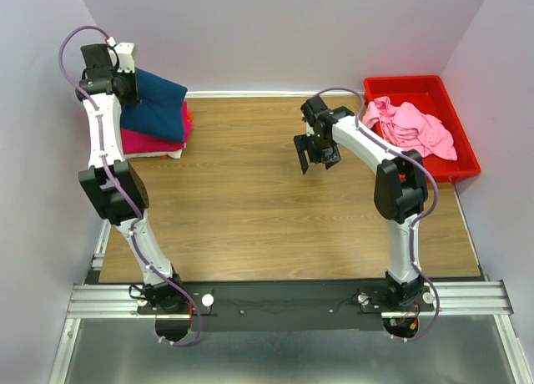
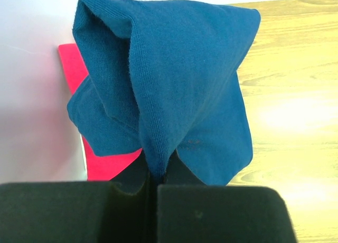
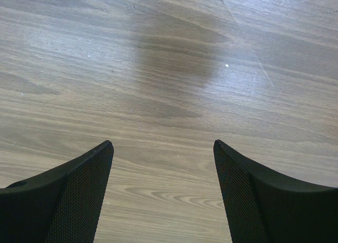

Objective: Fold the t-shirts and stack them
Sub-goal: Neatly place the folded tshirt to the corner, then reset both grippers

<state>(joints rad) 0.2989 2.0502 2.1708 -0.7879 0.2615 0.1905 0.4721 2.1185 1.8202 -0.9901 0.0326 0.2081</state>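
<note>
While the left gripper is moving at the 10 o'clock corner of the wood-grain table, a fold of the navy blue cotton t-shirt is pinched between its black jaws. These are pressed almost together, with the cloth squeezed into the thin gap. In the left wrist view the navy fabric is bunched into a loose hood shape running from the jaws toward 12 o'clock.

The magenta cotton t-shirt is laid underneath it. In the top view a strip of it is left showing along the 6 o'clock side of the navy one. In the wrist view it's seen poking out toward 9 o'clock, close by the wall. So both tees are stacked in that corner, navy on top.

Over at 2 o'clock, the light pink cotton t-shirt is crumpled up inside the red plastic bin, unfolded, with a bit draped over the bin's 9 o'clock rim.

The right gripper is held above bare wood slightly toward 1 o'clock from the table's middle, well apart from both the stack and the bin. Its jaws are spread wide and nothing is caught between them. Only wood grain and a soft shadow are seen below.
</note>
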